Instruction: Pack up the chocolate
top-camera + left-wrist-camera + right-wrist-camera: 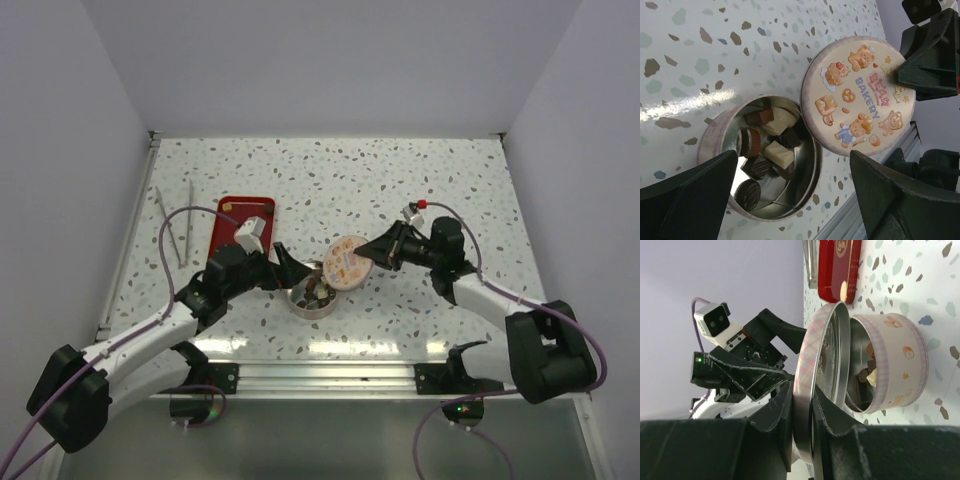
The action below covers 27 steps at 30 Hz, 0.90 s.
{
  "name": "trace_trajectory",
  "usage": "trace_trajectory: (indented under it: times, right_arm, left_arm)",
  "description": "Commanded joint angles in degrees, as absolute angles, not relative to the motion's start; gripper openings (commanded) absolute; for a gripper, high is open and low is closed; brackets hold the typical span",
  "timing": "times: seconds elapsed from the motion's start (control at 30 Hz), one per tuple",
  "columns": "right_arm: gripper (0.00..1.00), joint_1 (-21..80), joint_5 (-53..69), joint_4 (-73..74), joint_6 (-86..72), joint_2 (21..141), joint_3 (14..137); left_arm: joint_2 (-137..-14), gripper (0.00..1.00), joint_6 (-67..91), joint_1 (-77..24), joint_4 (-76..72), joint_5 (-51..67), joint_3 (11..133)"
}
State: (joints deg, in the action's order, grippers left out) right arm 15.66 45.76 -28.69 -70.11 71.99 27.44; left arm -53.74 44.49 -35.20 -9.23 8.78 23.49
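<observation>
Firstly, thin tongs [175, 225] and a red box [242, 226] lie far left. The left gripper [288, 266] hangs released, jaws wide, over the tin [710, 142]. Chocolate [771, 145], dark and pale, sits inside; the pieces overlap, so the count is uncertain. The lid [347, 262], tilted, overlaps the tin's right rim; contact unclear. The right gripper [378, 250] pinches the lid's edge.

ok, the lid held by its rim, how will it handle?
Lid looks like thin rigid metal: probably light, won't flop. Glossy printed face and the right jaws pinching only its edge suggest it could pivot or slip. Round, so if dropped beside the tin it may roll.
</observation>
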Motion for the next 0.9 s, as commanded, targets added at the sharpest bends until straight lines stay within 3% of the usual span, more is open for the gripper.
trace_trajectory:
  times: [0.0, 0.2, 0.87]
  right_arm:
    - [0.00, 17.40, 44.74, -39.26, -73.03, 72.77, 25.41]
    - [0.00, 18.55, 43.59, -46.40, -75.94, 75.06, 21.89]
    - [0.00, 18.81, 42.28, -45.97, -70.14, 81.21, 18.10]
  left_arm:
    - [-53.70, 1.00, 48.78, -34.72, -15.38, 14.94, 21.89]
    - [-50.28, 1.00, 48.96, -34.63, -12.66, 12.48, 20.66]
    - [-50.53, 1.00, 50.71, -34.36, -13.97, 10.19, 16.08]
